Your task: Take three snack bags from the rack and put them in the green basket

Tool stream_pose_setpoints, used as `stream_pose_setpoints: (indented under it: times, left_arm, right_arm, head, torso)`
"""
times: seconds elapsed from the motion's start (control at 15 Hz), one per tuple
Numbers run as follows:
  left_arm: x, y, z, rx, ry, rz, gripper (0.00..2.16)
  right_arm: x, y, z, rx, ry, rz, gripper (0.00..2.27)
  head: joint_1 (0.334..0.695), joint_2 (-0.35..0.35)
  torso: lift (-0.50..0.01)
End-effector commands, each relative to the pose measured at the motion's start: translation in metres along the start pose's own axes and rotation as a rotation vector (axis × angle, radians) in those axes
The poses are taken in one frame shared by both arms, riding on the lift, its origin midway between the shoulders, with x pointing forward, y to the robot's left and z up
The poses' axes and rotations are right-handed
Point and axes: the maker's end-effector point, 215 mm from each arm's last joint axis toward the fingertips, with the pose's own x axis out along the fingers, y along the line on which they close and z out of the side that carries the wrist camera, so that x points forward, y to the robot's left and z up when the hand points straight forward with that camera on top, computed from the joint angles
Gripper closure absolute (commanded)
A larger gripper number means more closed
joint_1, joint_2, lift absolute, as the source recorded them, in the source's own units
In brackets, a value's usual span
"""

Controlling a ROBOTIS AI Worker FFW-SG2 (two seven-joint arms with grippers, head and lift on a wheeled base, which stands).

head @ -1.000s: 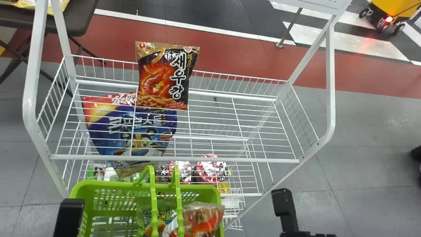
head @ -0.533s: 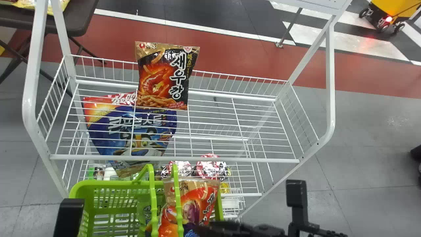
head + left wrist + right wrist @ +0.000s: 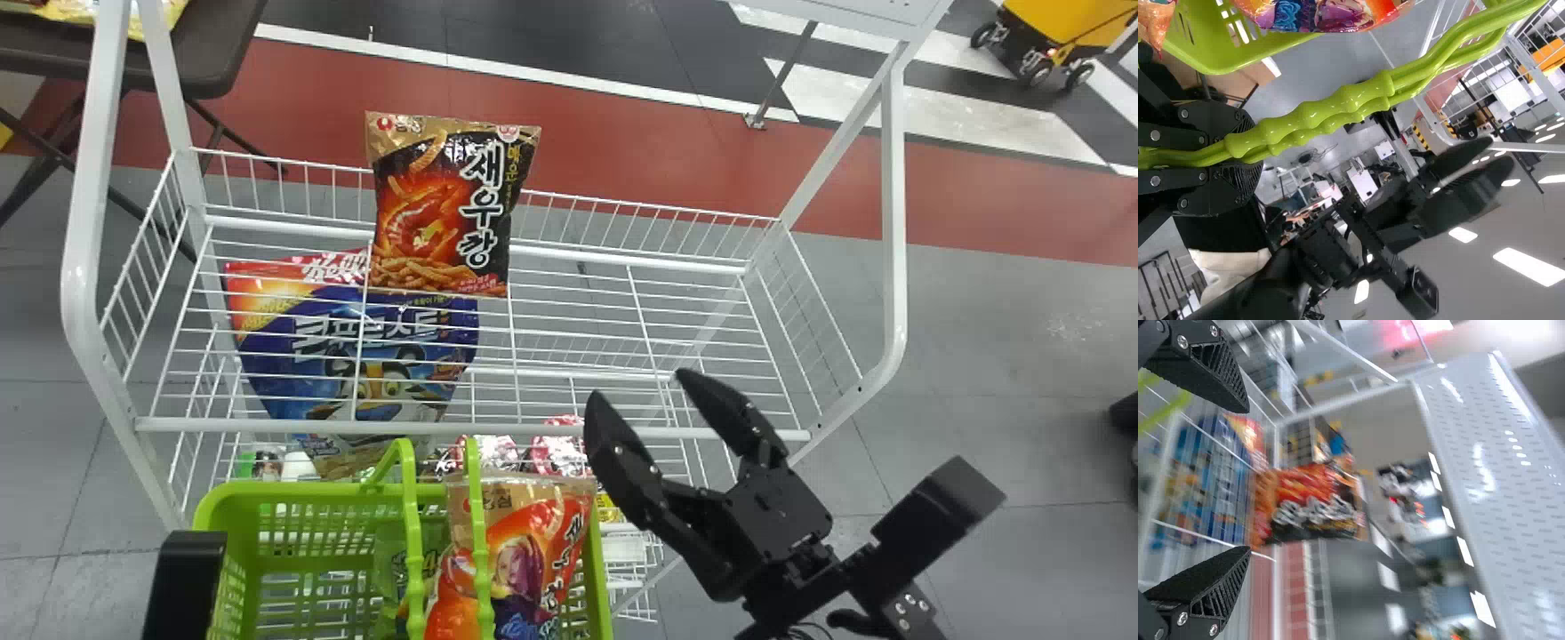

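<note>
Beyond the green basket (image 3: 311, 492), whose handles (image 3: 1351, 100) are clamped in the left tool (image 3: 1248, 153), a snack bag (image 3: 449, 209) is propped on the rack (image 3: 893, 222); by the right tool (image 3: 642, 391), spread apart, it could be toppled if met off-centre.

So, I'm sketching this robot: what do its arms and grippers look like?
The left gripper and right gripper are black, with tapered, ribbed fingers and round silvery screws. The right arm is black too, with blocky housings and a thin dark cable.
</note>
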Motion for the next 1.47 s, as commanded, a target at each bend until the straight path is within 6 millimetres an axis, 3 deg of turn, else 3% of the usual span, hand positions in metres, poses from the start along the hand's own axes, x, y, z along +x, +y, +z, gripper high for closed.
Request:
stream_pose_setpoints:
  times: [0.0,0.33,0.47,1.4]
  left_arm:
    - [-0.003,0.004,0.001,-0.015,-0.007,-0.007,1.30]
    - [-0.017,0.006,0.009,-0.030,-0.035,-0.036,1.30]
    - [-0.021,0.008,0.010,-0.032,-0.040,-0.035,1.30]
    - [-0.023,0.003,0.004,-0.049,-0.038,-0.044,1.30]
  right_arm:
    - [0.004,0.012,0.002,-0.034,-0.016,-0.082,0.07]
    - [0.005,0.023,-0.005,-0.015,-0.030,-0.106,0.07]
    - [0.005,0.022,0.003,-0.015,-0.056,-0.112,0.07]
    - [0.002,0.023,0.017,-0.026,-0.107,-0.113,0.07]
  head:
    - [0.695,-0.350]
    - [0.695,-0.350]
    - [0.695,-0.350]
    - [0.695,-0.350]
  torso:
    - [-0.009]
    - [-0.009]
    - [-0.009]
    - [-0.009]
